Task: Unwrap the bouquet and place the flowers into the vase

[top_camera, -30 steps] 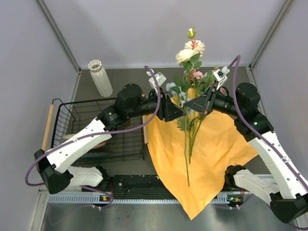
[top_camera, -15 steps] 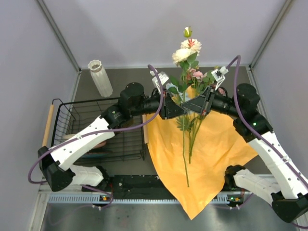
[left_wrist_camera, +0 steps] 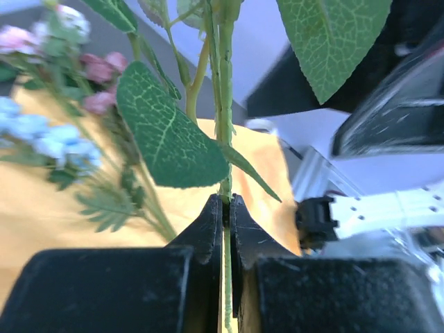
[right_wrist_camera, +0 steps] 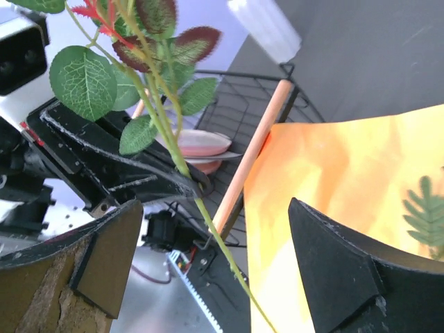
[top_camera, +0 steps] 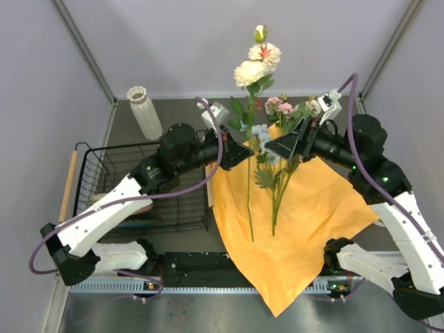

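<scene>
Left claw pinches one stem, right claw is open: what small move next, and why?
Probably lift the left claw slightly and begin swinging its stem toward the white vase at back left. Its jaws are shut on that stem, the right claw stands open holding nothing, and the vase looks empty.

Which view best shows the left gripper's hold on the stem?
Left wrist: the left gripper is shut on the stem, close up. Top external shows that grip small, from above; right wrist shows the stem beside it, contact unclear.
</scene>
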### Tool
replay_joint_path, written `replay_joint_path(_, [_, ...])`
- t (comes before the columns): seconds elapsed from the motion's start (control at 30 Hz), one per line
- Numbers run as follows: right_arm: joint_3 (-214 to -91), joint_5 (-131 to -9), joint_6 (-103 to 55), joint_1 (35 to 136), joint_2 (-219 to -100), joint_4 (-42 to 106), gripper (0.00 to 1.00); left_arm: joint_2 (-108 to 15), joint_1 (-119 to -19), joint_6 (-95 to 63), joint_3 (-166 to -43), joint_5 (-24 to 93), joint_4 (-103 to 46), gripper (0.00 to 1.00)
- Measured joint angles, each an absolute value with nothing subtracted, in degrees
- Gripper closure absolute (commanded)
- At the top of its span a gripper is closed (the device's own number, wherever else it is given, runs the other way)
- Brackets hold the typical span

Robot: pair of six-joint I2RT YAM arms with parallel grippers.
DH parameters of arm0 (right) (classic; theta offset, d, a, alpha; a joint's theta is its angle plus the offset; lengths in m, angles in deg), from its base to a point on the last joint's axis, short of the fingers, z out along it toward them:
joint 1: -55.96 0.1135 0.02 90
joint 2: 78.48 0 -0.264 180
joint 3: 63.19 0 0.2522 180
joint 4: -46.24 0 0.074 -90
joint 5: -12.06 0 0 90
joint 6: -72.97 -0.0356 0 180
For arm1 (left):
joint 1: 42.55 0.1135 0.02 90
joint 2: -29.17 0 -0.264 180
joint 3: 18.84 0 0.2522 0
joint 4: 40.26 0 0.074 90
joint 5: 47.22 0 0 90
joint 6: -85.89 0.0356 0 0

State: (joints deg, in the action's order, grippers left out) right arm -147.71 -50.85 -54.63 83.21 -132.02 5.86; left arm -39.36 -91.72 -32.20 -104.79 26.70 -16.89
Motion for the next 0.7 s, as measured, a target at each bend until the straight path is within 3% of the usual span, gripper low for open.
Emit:
replay_joint_path(0.17, [-155.9,-59.1,-49.7,83.2,-130.5,-3.9,0.13,-34.2,-91.6,-24.7,-105.4,41.1,-12.5,1.00])
replay_joint_path(0.37, [-151.7,-60.8,-47.8,83.2,-123.6,-8.9,0.14,-34.2,-87.8,-13.1,-115.2,58.1,-10.2,1.00])
replay_joint_path(0.7, [-144.4,-58.1,-48.3,83.2,-117.1,-12.1,0.14,-39.4,-72.1,-4.5,-132.2,67.3,-15.8,1.00])
